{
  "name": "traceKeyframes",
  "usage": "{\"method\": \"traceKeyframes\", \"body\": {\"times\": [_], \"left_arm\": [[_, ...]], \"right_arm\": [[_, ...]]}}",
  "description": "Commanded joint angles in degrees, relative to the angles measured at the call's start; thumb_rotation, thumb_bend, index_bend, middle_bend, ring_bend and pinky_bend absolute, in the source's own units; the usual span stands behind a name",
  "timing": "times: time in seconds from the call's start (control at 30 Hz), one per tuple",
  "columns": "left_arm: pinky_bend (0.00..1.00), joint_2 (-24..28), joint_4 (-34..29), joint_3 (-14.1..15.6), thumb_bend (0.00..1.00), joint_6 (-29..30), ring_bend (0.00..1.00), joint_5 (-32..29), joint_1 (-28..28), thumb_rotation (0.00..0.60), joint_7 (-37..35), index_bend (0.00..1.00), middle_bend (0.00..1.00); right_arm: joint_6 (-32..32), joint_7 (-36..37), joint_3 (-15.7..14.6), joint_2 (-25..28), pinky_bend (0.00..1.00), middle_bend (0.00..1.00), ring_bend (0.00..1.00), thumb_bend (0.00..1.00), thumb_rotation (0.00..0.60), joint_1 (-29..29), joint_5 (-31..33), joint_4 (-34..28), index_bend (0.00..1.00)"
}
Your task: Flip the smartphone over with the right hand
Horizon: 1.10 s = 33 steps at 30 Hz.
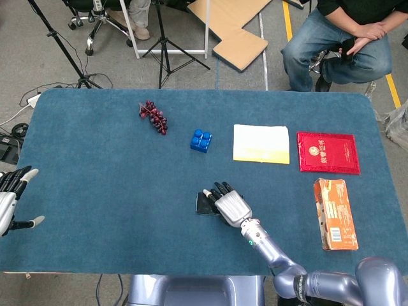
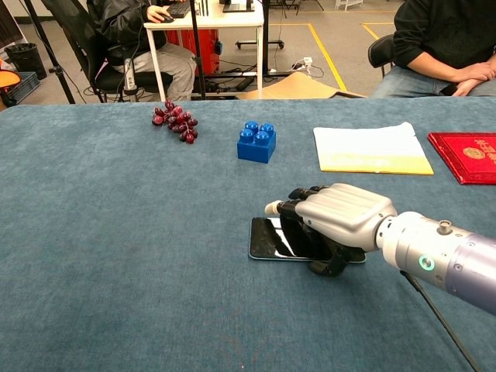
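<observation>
Near the front middle of the blue-covered table [image 1: 95,159], lying flat with glossy dark face up: the smartphone [image 2: 273,239], partly covered. Draped palm-down over its right portion, the right hand [image 2: 335,221], fingers [image 2: 298,208] stretched forward above the screen and thumb curled down at the near edge; whether actually gripping or only resting, cannot tell. At the far left edge in the head view, off the table, the left hand [image 1: 11,199], fingers spread apart and holding nothing. Farther back on the cloth: a bunch of dark grapes [image 2: 176,121], a blue building block [image 2: 256,141], a white-and-yellow booklet [image 2: 370,149], a red booklet [image 1: 327,152]. Toward the right edge, an orange box [image 1: 335,213].
</observation>
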Motion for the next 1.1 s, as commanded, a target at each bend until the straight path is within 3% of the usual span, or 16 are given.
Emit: {"method": "traceKeyframes", "body": {"times": [0.03, 0.3, 0.47, 0.67, 0.93, 1.1], "left_arm": [[0.00, 0.0, 0.1, 0.0, 0.00, 0.0, 0.00, 0.0, 0.0, 0.600, 0.0, 0.00, 0.00], [0.00, -0.2, 0.2, 0.0, 0.00, -0.3, 0.00, -0.2, -0.1, 0.600, 0.2, 0.00, 0.00], [0.00, -0.3, 0.2, -0.1, 0.00, -0.3, 0.00, -0.4, -0.2, 0.600, 0.4, 0.00, 0.00], [0.00, -0.3, 0.2, 0.0, 0.00, -0.4, 0.00, -0.4, -0.2, 0.600, 0.5, 0.00, 0.00], [0.00, -0.2, -0.1, 0.0, 0.00, -0.1, 0.00, -0.3, -0.1, 0.600, 0.5, 0.00, 0.00], [0.00, 0.0, -0.2, 0.1, 0.00, 0.0, 0.00, 0.0, -0.1, 0.600, 0.3, 0.00, 0.00]], "right_arm": [[0.2, -0.1, -0.7, -0.7, 0.13, 0.17, 0.03, 0.16, 0.600, 0.1, -0.7, 1.5, 0.11], [0.8, 0.8, -1.0, -1.8, 0.20, 0.20, 0.06, 0.24, 0.600, 0.2, -1.6, 3.9, 0.15], [1.3, 2.4, -1.2, -1.8, 0.25, 0.23, 0.10, 0.48, 0.600, 0.1, -2.8, 4.3, 0.21], [2.3, 8.7, -2.4, 0.0, 0.30, 0.26, 0.15, 0.66, 0.600, -0.5, -6.3, 1.3, 0.24], [0.7, 19.7, -2.3, 4.8, 0.32, 0.28, 0.18, 0.70, 0.600, -1.8, -5.7, -8.5, 0.24], [-6.6, 29.4, 0.2, 9.7, 0.32, 0.28, 0.18, 0.70, 0.600, -1.4, 2.5, -15.9, 0.24]]}}
